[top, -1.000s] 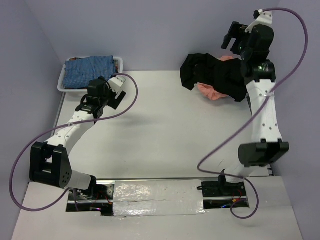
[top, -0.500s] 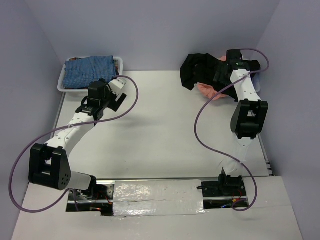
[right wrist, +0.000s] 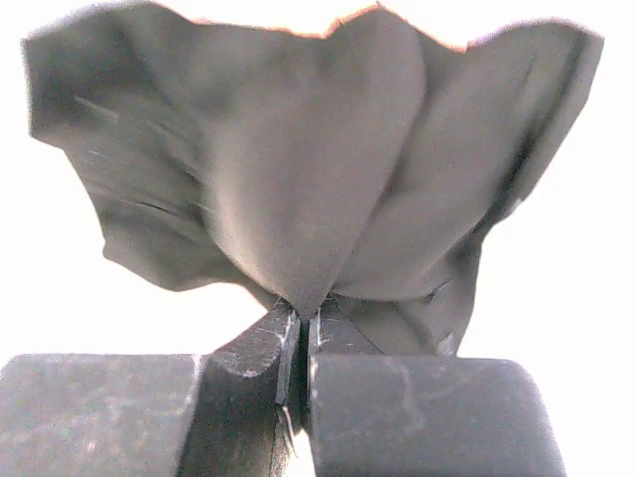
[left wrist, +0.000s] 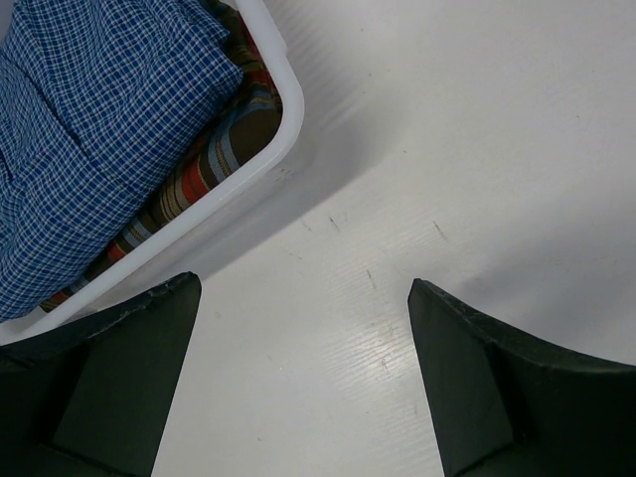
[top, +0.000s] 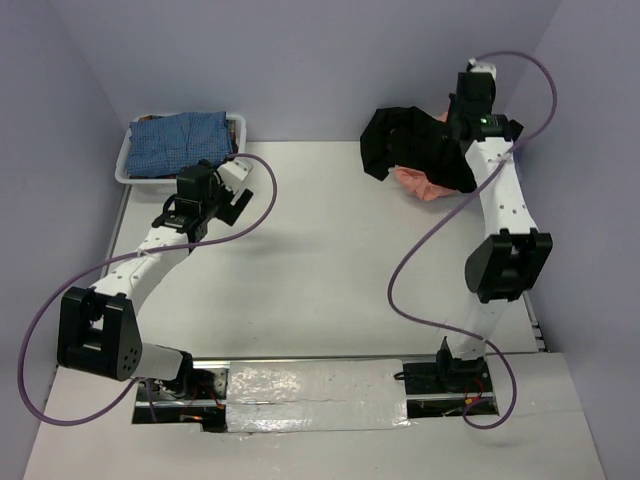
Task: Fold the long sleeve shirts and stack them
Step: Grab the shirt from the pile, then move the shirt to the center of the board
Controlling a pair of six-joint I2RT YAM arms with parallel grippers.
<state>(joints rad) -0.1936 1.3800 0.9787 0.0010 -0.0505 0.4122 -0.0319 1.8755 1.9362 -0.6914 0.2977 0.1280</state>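
At far right, black shirt (top: 412, 150) pinched in right gripper (right wrist: 299, 343)

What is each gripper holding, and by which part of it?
The right gripper pinches a bunched fold of the black shirt. The left gripper is open and holds nothing.

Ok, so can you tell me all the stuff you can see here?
black shirt: one, black, far right of the table, bunched up
pink shirt: one, salmon pink, peeking out under the black one
blue-checked shirt: one, blue and white, folded on top in the bin
striped cloth: one, brown, orange and blue, under the checked shirt
bin: one, white, far left corner
table: one, white
cables: two, purple, looping off the arms
arms: two, white and black, near edge
left fingers: black, open, beside the bin
right fingers: black, pinched shut on the black shirt
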